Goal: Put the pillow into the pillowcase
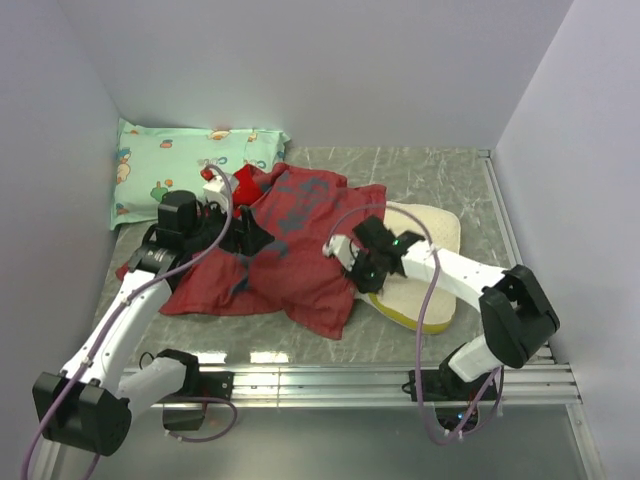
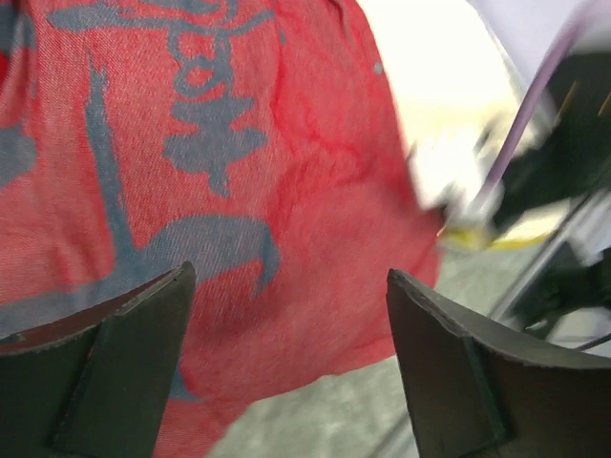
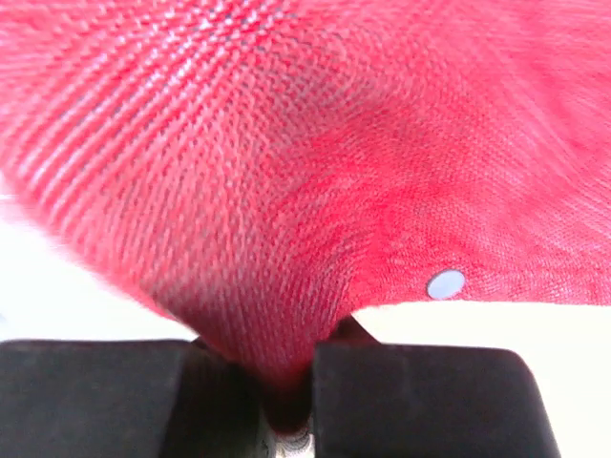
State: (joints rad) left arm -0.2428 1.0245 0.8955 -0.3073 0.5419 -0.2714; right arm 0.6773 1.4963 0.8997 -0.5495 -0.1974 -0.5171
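The red pillowcase [image 1: 290,250] lies spread over the middle of the table, its dull red face with grey blotches up. It partly covers the cream-white pillow [image 1: 425,255], whose yellow edge shows at the near right. My right gripper [image 1: 348,262] is shut on the pillowcase's right edge; in the right wrist view the red cloth [image 3: 315,191] is pinched between the black pads [image 3: 420,401]. My left gripper [image 1: 250,240] hovers over the left half of the pillowcase [image 2: 239,181], open, with nothing between its fingers [image 2: 449,372].
A mint-green pillow [image 1: 185,165] with cartoon prints leans at the back left corner. White walls close in the left, back and right sides. A metal rail [image 1: 400,378] runs along the near table edge.
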